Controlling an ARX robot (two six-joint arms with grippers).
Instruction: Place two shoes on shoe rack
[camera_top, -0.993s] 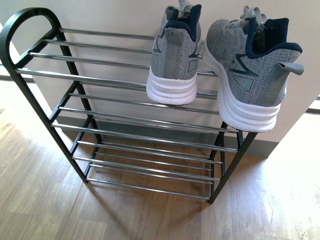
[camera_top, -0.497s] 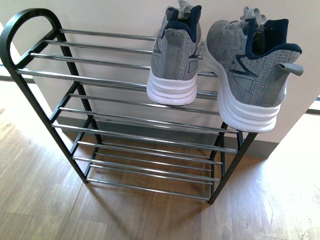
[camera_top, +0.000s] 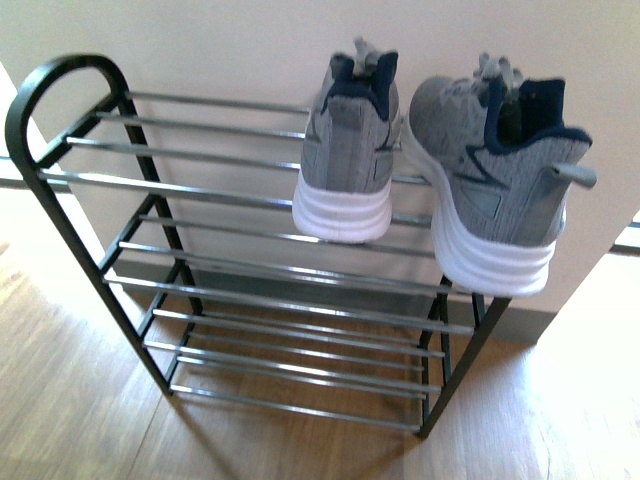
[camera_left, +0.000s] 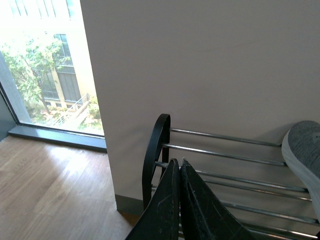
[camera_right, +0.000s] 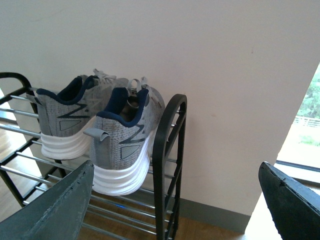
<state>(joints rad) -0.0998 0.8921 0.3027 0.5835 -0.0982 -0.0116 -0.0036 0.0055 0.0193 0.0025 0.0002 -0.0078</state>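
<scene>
Two grey knit shoes with white soles and navy lining stand heels-out on the top tier of the shoe rack (camera_top: 240, 195). In the front view the left shoe (camera_top: 348, 150) sits near the middle and the right shoe (camera_top: 495, 190) at the right end, its heel overhanging the front rod. Neither gripper appears in the front view. In the left wrist view my left gripper (camera_left: 177, 162) is shut with nothing between its fingers, before the rack's left arch (camera_left: 155, 150). My right gripper (camera_right: 177, 200) is open and holds nothing, facing the rack's right end (camera_right: 167, 165) and both shoes (camera_right: 120, 145).
The rack stands against a cream wall (camera_top: 250, 50) on a wooden floor (camera_top: 70, 400). Lower tiers of chrome rods (camera_top: 300, 340) hold nothing. A window (camera_left: 45, 70) lies to the rack's left, and another bright window (camera_right: 305, 120) to its right.
The front view has shifted slightly, so the rack and shoes appear lower in the picture. The shoes keep their places on the top tier.
</scene>
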